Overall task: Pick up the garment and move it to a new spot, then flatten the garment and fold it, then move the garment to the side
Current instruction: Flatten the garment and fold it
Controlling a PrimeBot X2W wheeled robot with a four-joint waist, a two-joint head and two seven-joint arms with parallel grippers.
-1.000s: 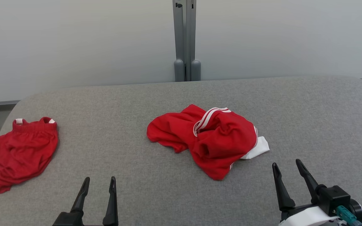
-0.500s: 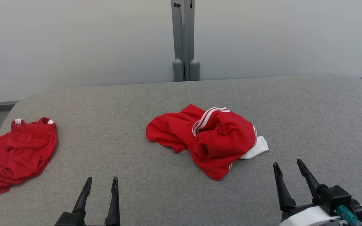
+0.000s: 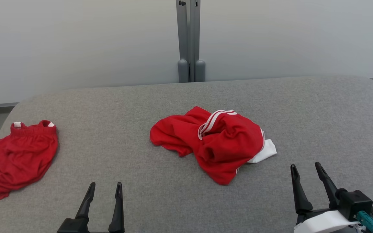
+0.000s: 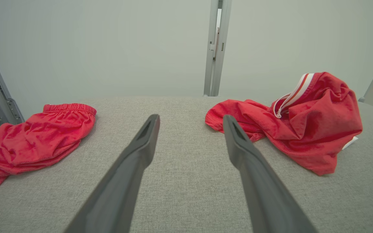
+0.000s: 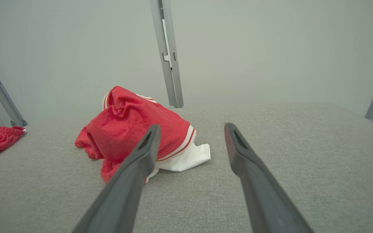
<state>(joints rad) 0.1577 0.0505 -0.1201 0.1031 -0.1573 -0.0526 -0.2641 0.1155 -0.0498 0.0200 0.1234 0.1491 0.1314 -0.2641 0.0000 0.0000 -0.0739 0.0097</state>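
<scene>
Dark, long-fingered and spread wide with nothing between the fingers, the robot's right claw (image 3: 305, 165) hangs low over the grey tabletop (image 3: 141, 106), on the right of a line drawn forward from the grey post (image 3: 190, 38) at the far edge. The left claw (image 3: 105, 183), likewise spread and empty, sits on the left of that line. Between the claws and the post, almost straight in front of it, lies the crumpled red garment (image 3: 219, 142) with white stripes, clear of both claws. The heap runs slantwise: its far end points toward the post, while its near end and a white panel (image 3: 265, 152) are turned toward the right claw. By that lie the right claw looks the nearer, and its reach would go forward and in toward the post's line; the white panel seems the handiest edge to take. A second red garment (image 3: 18, 155) rests far to the left of the post, at the tabletop's edge. The pick-up appears not yet begun.
</scene>
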